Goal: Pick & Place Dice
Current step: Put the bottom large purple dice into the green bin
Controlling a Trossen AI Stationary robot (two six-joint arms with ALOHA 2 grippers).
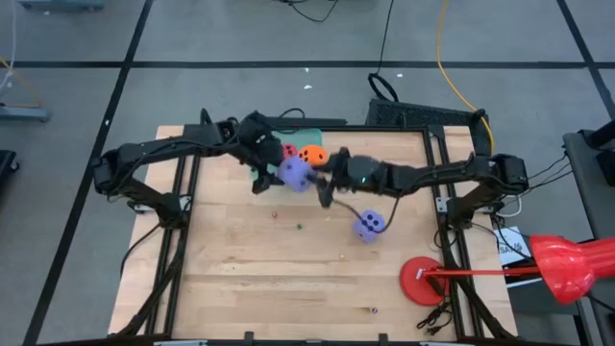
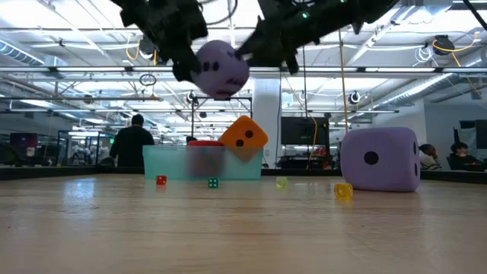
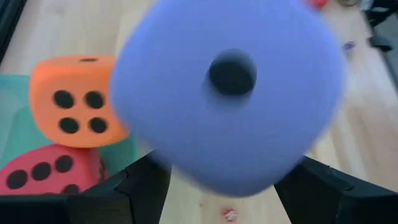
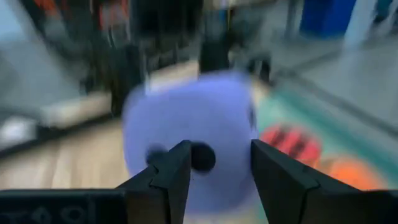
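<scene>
1. Purple-blue die (image 2: pixel 218 68) is in the air between left gripper (image 1: pixel 261 163) and right gripper (image 1: pixel 327 183); the left holds it, the right does not.
2. Teal tray (image 2: pixel 169 164) holds orange die (image 2: pixel 243 137) and red die (image 3: pixel 43 171).
3. Second purple-blue die (image 1: pixel 368 226) sits on the table (image 1: pixel 240 279).

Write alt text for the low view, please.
A purple die hangs high above the wooden table between two dark grippers. Below, an orange die tilts on a teal tray; a second purple die sits at right.
</scene>
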